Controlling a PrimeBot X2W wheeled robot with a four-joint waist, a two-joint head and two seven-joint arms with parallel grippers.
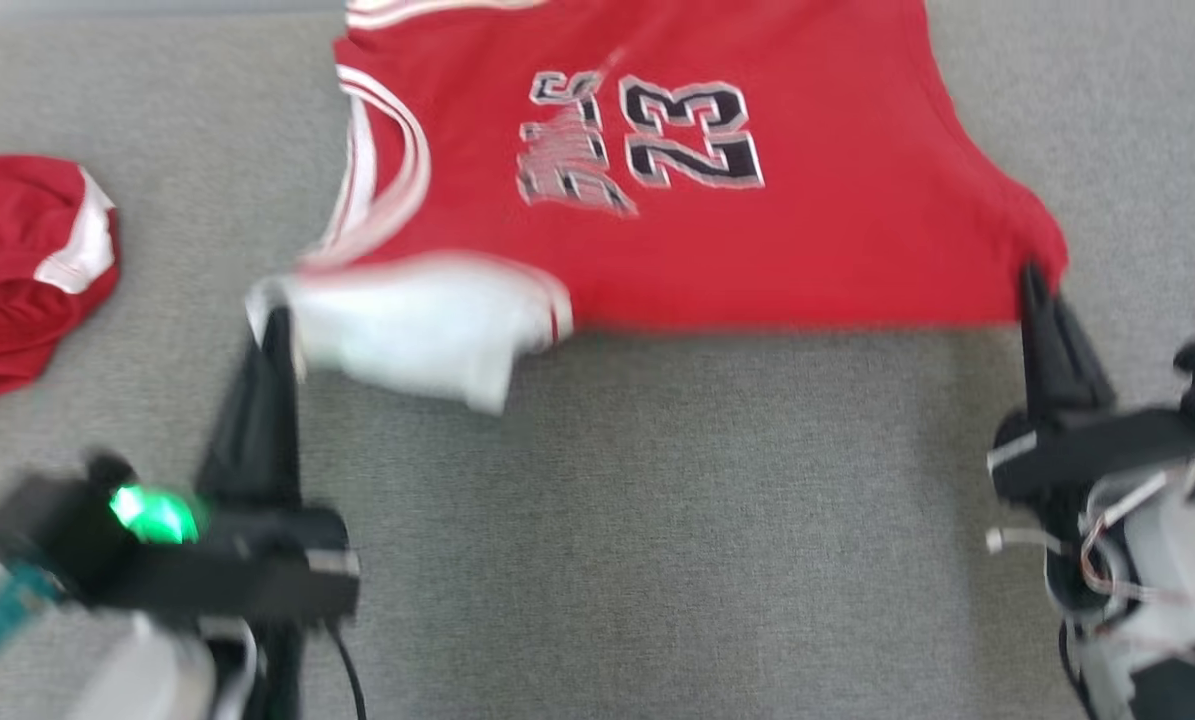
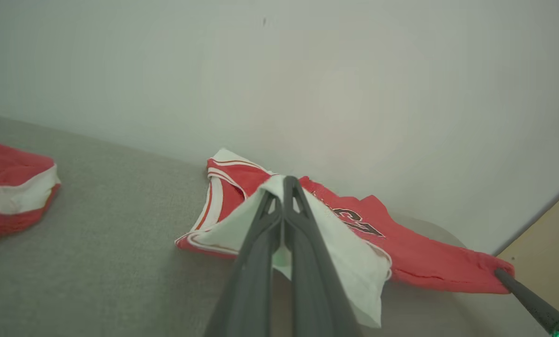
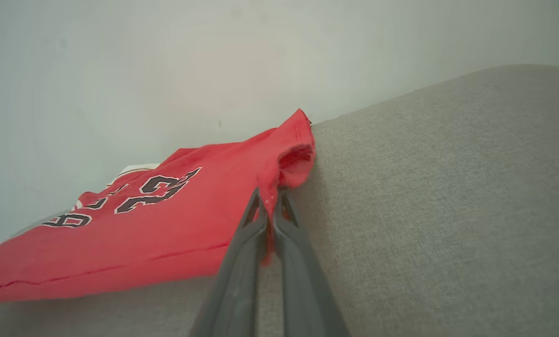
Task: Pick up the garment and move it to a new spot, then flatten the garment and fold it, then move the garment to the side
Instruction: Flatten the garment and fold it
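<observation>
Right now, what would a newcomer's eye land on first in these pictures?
The big red jersey numbered 23, spread across the middle of the grey surface. Each hand pinches a near corner: the left hand on a white sleeve, the right hand on the red corner. A second red garment lies bunched at far left.

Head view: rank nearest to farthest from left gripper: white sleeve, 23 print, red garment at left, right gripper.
1. white sleeve: pinched in left gripper.
2. red garment: to its left, apart.
3. 23 print: up and right.
4. right gripper: far right, on jersey corner.
</observation>
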